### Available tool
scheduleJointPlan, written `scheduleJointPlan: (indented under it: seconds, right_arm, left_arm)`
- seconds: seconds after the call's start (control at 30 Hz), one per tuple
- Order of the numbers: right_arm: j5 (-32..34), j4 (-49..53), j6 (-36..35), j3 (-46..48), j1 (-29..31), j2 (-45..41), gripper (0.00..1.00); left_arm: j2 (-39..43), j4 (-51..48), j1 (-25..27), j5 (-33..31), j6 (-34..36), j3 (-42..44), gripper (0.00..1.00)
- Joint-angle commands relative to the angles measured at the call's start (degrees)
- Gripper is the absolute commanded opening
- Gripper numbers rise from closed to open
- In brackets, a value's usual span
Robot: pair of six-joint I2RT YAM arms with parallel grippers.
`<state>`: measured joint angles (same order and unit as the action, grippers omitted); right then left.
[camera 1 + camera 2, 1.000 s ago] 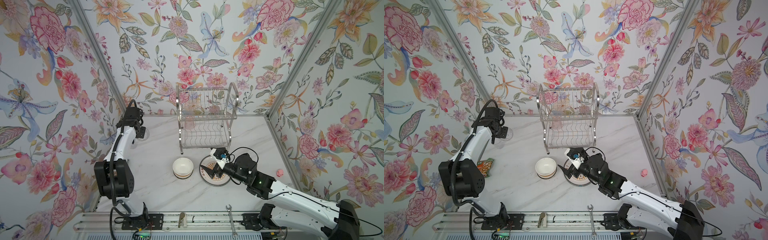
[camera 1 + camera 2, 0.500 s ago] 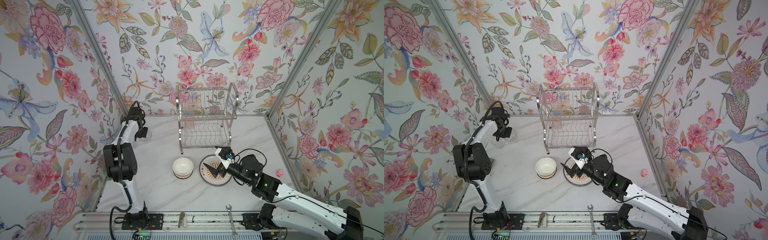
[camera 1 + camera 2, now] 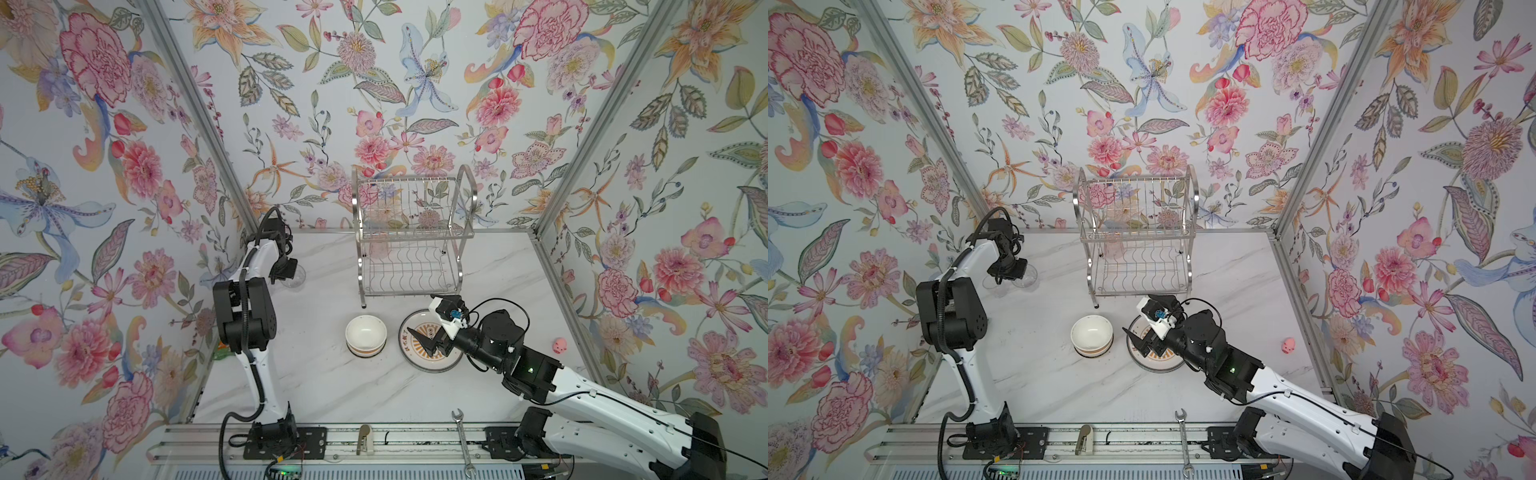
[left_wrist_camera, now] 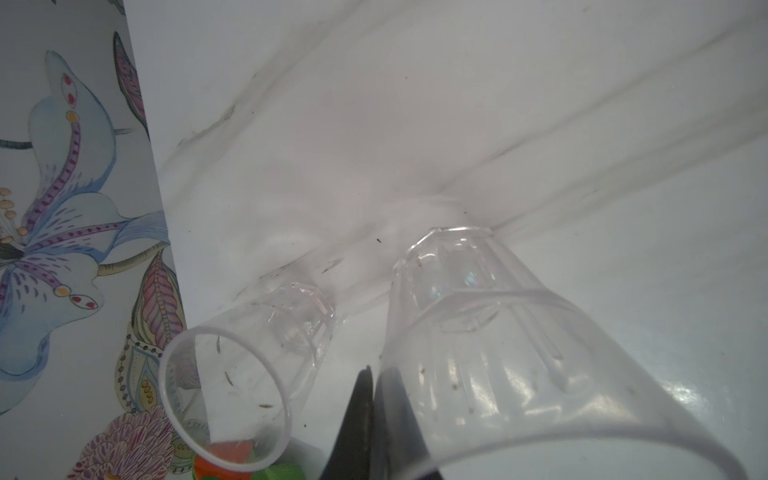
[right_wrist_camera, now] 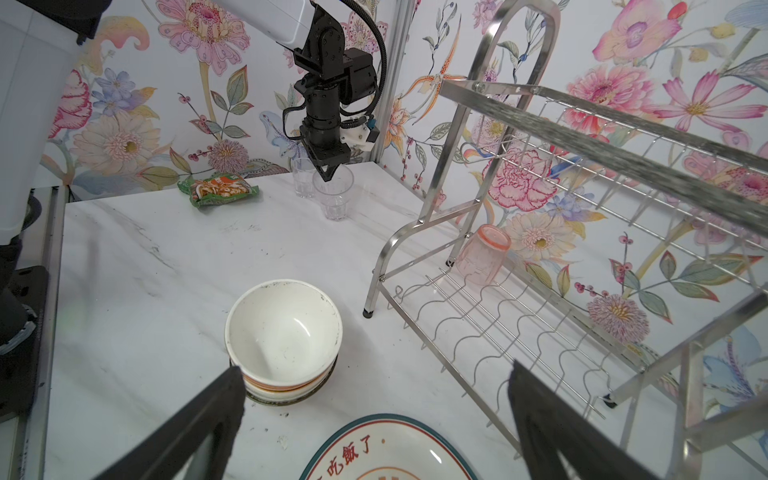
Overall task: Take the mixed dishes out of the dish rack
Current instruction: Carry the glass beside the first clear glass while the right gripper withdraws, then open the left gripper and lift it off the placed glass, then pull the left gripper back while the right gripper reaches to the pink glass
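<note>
The steel dish rack (image 3: 411, 241) (image 3: 1138, 237) stands at the back. A pink tumbler (image 5: 482, 259) sits upside down on its lower shelf. At the back left, my left gripper (image 4: 371, 376) (image 5: 326, 176) is shut on the wall of a clear tumbler (image 4: 498, 353) (image 5: 334, 195), one finger inside it. That tumbler is upright beside a second clear tumbler (image 4: 249, 353) (image 5: 302, 180). My right gripper (image 5: 376, 372) (image 3: 430, 320) hangs open over the white plate with the orange centre (image 3: 432, 363) (image 5: 386, 449). Stacked bowls (image 3: 365, 334) (image 5: 284, 332) sit left of the plate.
A green-orange snack packet (image 5: 218, 189) lies by the left wall near the tumblers. A steel wrench (image 3: 463, 440) lies on the front rail. A small pink toy (image 3: 560, 345) sits by the right wall. Flowered walls close in three sides.
The left arm has come down, its gripper staying shut on the clear tumbler. The right gripper has drawn back a little over the plate, still open.
</note>
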<state>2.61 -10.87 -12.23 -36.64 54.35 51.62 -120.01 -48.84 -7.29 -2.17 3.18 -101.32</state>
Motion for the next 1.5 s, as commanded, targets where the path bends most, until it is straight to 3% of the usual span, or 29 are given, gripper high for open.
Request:
scheduleJointPlan:
  seconds: [0.0,0.4,0.6,0.8,1.1,1.33,1.47]
  right_arm:
    - [0.5,0.4,-0.7,0.6,-0.5,-0.3,0.99]
    - [0.4,0.4,-0.2,0.4,-1.1,0.3,0.99]
    - [0.4,0.1,0.6,0.5,-1.3,0.5,0.99]
    - [0.0,-0.4,1.6,0.9,-1.7,0.5,0.99]
    - [0.9,-2.4,4.1,1.7,-3.0,0.2,0.99]
    - [1.2,-6.1,5.6,3.9,-4.5,-0.2,0.99]
    - [1.1,-9.5,6.5,6.5,-5.1,-0.5,0.99]
  left_arm:
    - [-1.1,-1.3,-0.7,1.5,-0.5,-2.1,0.00]
    - [-3.5,-2.6,-1.3,2.8,-1.1,-4.2,0.10]
    - [-4.1,-3.9,-1.8,3.4,-1.3,-6.0,0.27]
    - [-3.4,-4.5,-1.8,2.7,-1.8,-6.7,0.36]
    - [2.1,-3.9,-1.7,2.8,-3.2,-7.0,0.58]
    - [9.4,-2.3,-1.0,7.2,-3.7,-7.7,0.76]
    - [14.2,-1.7,-0.1,9.9,-3.2,-7.8,0.81]
